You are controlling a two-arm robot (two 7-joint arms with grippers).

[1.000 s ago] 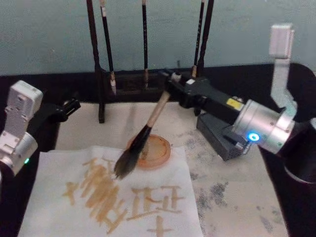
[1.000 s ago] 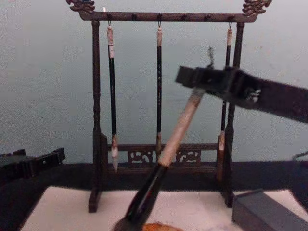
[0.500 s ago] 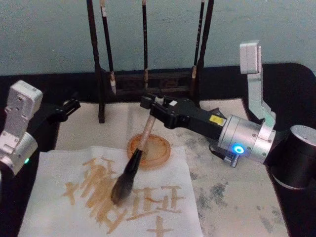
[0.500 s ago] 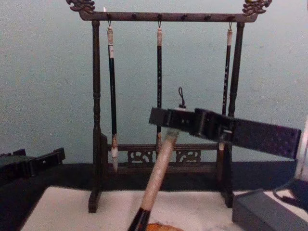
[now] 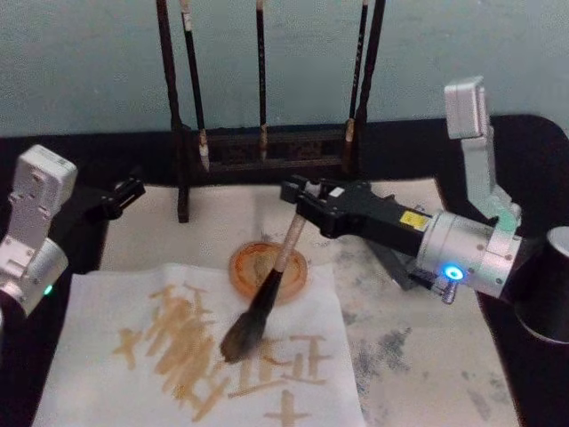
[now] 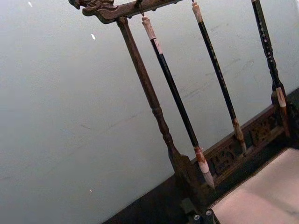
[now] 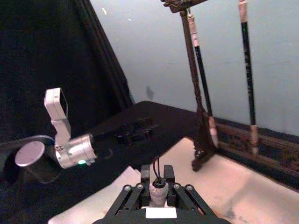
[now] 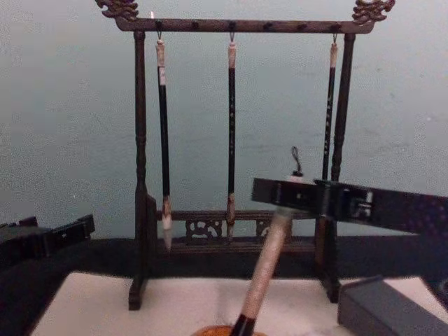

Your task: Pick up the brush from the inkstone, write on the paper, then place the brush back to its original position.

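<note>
Bristles of the brush (image 5: 267,298) meet the paper (image 5: 98,302) beside tan strokes (image 5: 178,342), handle slanted as for writing. Fingers of the right gripper (image 5: 297,192) clench the handle's top (left gripper (image 5: 124,191) idle at the worktop's (image 5: 418,356) left).

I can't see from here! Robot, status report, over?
Right gripper shut on brush, tuft at paper. Left gripper parked at left. Brush crosses orange dish.

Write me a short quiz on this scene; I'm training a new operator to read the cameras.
1. True or false: the right gripper is shut on the brush.
2. How many thin brushes hang on the rack?
3. The brush's tuft is over: A the paper; B the orange dish; C the rack's base.
Key: 1 true; 2 three; 3 A. The left gripper is parked at the table's left edge.
</note>
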